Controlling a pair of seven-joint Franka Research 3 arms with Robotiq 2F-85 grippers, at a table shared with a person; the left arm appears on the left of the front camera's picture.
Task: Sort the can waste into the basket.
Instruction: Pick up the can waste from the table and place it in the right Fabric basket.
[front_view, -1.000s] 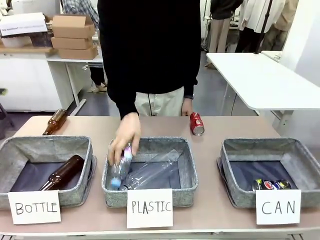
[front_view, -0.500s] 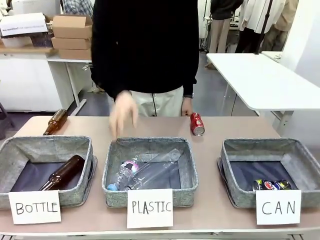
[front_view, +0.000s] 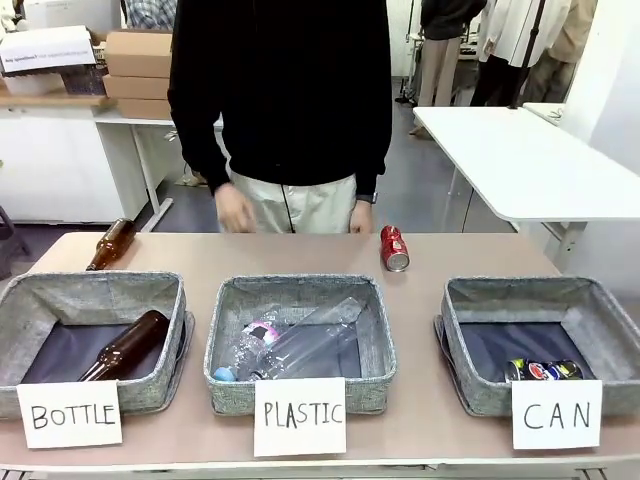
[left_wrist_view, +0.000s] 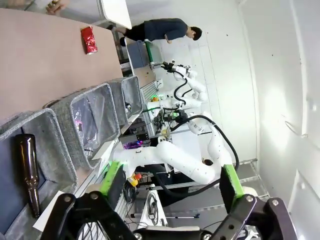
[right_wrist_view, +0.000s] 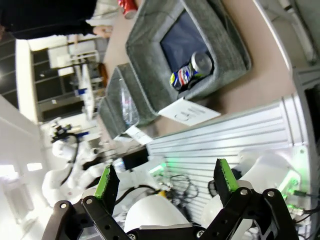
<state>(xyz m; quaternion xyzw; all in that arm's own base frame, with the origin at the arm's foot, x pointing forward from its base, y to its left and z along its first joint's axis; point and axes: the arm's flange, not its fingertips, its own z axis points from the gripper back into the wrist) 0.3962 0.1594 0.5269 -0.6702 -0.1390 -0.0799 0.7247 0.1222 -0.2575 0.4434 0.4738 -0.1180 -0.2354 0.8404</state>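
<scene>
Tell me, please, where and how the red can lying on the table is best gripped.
Probably take the red can across the middle of its round body, coming down from above with one finger on each long side. It lies on its side on the table, silvery end towards the robot, with bare tabletop either side.

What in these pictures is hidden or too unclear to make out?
- Front view: the dark can lies low in the CAN basket; the front wall and card hide its lower side.
- Front view: the red can has lettering too small to read.
- Front view: the clear bottles overlap, so their number is unclear.
- Front view: one hand of the person is blurred.
</scene>
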